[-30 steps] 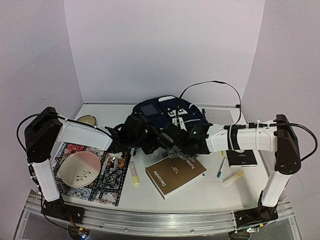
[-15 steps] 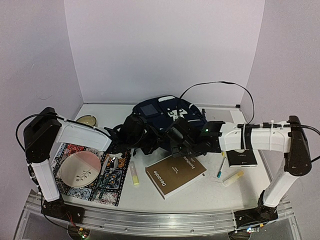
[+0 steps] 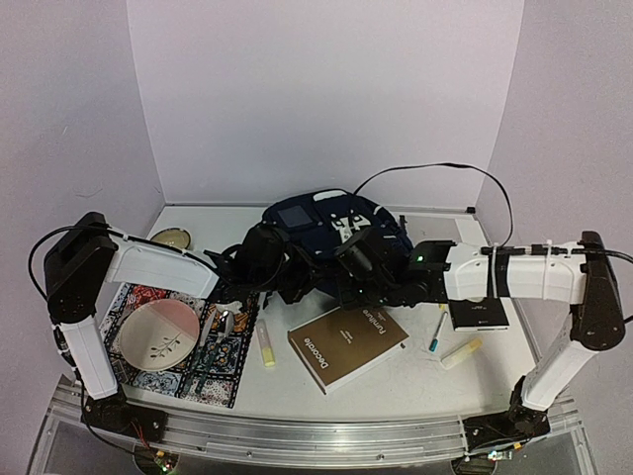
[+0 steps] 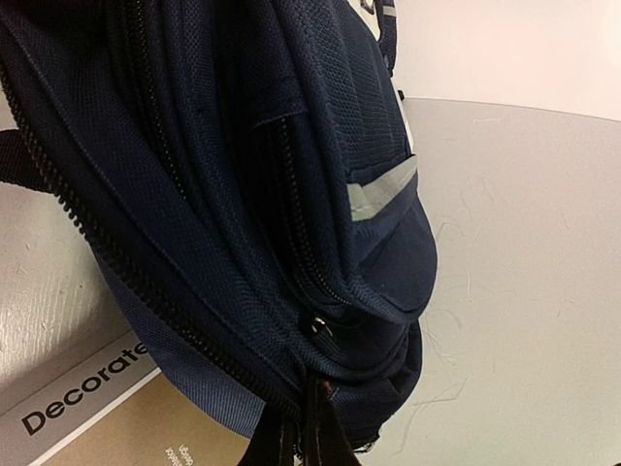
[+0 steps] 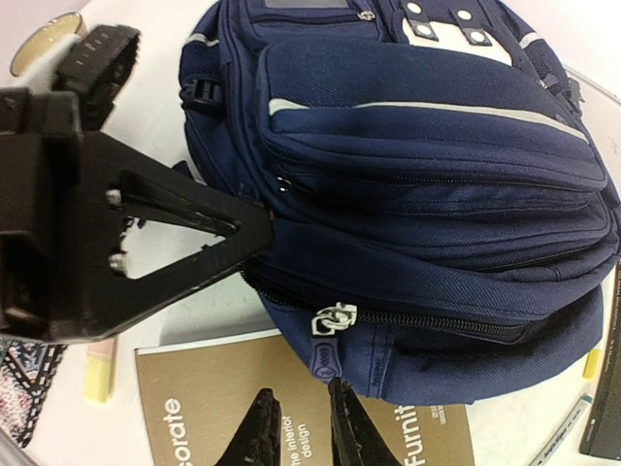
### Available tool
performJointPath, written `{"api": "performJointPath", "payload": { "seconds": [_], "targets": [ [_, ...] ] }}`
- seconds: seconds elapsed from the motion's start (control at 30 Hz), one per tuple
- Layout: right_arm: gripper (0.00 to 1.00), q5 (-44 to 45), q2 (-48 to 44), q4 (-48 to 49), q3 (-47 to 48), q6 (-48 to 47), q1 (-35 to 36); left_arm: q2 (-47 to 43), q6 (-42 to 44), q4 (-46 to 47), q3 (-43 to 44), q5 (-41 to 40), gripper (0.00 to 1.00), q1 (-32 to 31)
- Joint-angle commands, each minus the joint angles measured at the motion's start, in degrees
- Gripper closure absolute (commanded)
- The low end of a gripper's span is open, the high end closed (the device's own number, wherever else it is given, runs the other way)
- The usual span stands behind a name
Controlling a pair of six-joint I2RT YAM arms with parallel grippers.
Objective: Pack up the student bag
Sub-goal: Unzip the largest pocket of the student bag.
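The student bag point(image 3: 336, 223), a dark navy backpack with white stripe trim, lies at the back middle of the table. It fills the left wrist view point(image 4: 243, 194) and the right wrist view point(image 5: 437, 146). My left gripper point(image 3: 295, 282) is shut on the bag's fabric by the main zip at its near left edge point(image 4: 312, 432); it also shows in the right wrist view point(image 5: 260, 228). My right gripper point(image 3: 348, 282) is at the bag's near side. Its jaws point(image 5: 301, 437) stand slightly apart and empty, just below the white zipper pull point(image 5: 328, 342).
A brown book point(image 3: 346, 344) lies in front of the bag, partly under it. A yellow highlighter point(image 3: 265, 344) lies to the book's left; a pen point(image 3: 436, 332), a yellow marker point(image 3: 460, 352) and a black notebook point(image 3: 478, 313) lie to its right. A plate point(image 3: 158, 334) sits on a patterned mat point(image 3: 213, 381) at left.
My right arm has shifted slightly right, keeping its gripper at the bag's near side. The left gripper has kept its hold on the bag.
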Motion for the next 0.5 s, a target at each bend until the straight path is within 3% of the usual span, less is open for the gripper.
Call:
{"api": "performJointPath", "payload": {
  "seconds": [0.0,0.47],
  "targets": [
    [0.82,4.3,3.1,-0.2,2.0,0.4,-0.1,-4.0,0.2,5.5,1.3,-0.7,1.0,-0.6],
    [0.78,7.1,8.9,-0.1,7.2,0.2,-0.1,-3.8,-0.2,5.5,2.1,-1.5,1.0,-1.1]
  ]
}}
